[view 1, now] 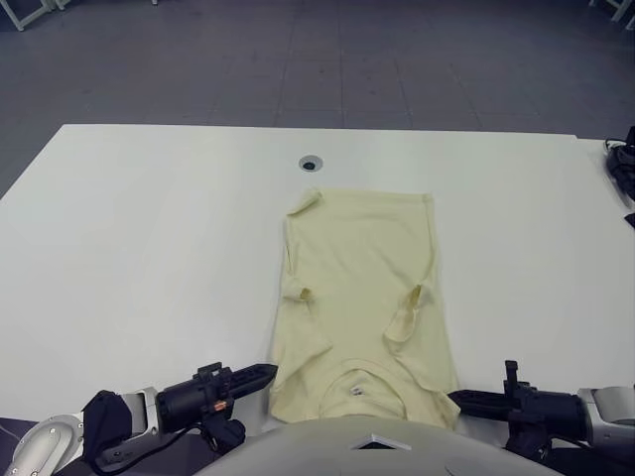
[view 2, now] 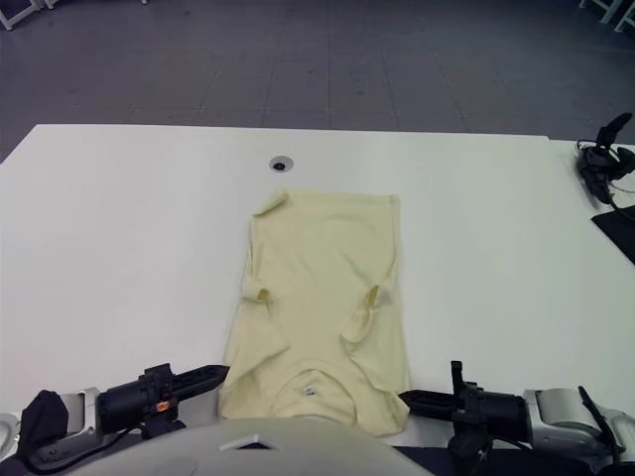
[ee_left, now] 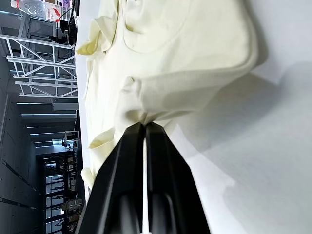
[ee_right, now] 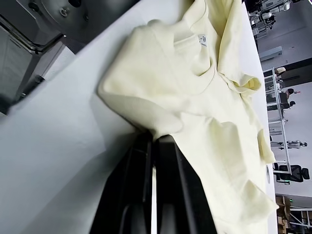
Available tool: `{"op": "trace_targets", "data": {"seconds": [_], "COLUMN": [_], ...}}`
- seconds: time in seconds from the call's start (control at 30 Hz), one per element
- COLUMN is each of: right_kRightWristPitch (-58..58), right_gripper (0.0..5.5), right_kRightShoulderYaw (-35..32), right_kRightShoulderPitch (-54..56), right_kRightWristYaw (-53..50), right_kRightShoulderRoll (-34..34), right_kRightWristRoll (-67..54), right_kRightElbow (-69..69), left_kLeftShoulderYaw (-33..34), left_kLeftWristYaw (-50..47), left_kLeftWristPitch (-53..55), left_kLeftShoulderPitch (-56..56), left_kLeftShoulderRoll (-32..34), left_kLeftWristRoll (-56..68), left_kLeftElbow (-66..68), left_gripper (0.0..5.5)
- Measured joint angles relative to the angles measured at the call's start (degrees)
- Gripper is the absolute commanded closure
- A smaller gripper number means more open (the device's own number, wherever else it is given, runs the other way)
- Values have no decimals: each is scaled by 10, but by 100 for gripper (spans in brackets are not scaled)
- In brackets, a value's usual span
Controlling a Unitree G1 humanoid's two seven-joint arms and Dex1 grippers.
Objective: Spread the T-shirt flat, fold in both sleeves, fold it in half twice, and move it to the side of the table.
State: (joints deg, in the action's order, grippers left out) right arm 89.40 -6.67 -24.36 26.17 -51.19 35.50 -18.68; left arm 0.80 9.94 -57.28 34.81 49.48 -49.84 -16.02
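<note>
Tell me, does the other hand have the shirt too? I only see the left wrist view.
Observer: Yes. The right hand is shut on the shirt at its near corner, on the robot's right.
Operator: Are the sleeves folded in?
Observer: Yes. From the head views, both sleeves lie folded over the body.
Operator: What is past the shirt?
Observer: A small round hole in the table, a little beyond the far edge and not touching it.
</note>
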Motion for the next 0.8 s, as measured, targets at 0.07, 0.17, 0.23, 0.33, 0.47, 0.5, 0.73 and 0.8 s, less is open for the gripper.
{"op": "trace_targets", "data": {"seconds": [0.07,0.17,0.23,0.33,0.47,0.5,0.73,0.8], "right_kRightWristPitch": [11,23,27,33,35,35,35,35], "right_gripper": [548,550,550,550,550,550,550,550], "right_kRightShoulderYaw": [-5,-12,-17,-21,-23,-23,-23,-23], "right_kRightShoulderPitch": [5,11,11,16,18,18,20,20], "right_kRightWristYaw": [-12,-28,-37,-54,-72,-77,-104,-111], "right_kRightShoulderRoll": [3,9,11,15,16,16,13,12], "right_kRightWristRoll": [15,36,47,65,83,86,102,107], "right_kRightElbow": [-10,-23,-28,-35,-37,-38,-42,-43], "left_kLeftShoulderYaw": [6,9,8,8,8,8,9,8], "left_kLeftWristYaw": [-2,1,6,9,12,13,16,20], "left_kLeftWristPitch": [1,8,11,12,12,12,11,7], "left_kLeftShoulderPitch": [4,11,17,17,18,18,24,26], "left_kLeftShoulderRoll": [8,9,9,9,10,10,11,11], "left_kLeftWristRoll": [2,6,10,22,28,29,37,36], "left_kLeftElbow": [4,5,5,3,-1,-2,-12,-22], "left_gripper": [550,501,473,423,352,338,229,194]}}
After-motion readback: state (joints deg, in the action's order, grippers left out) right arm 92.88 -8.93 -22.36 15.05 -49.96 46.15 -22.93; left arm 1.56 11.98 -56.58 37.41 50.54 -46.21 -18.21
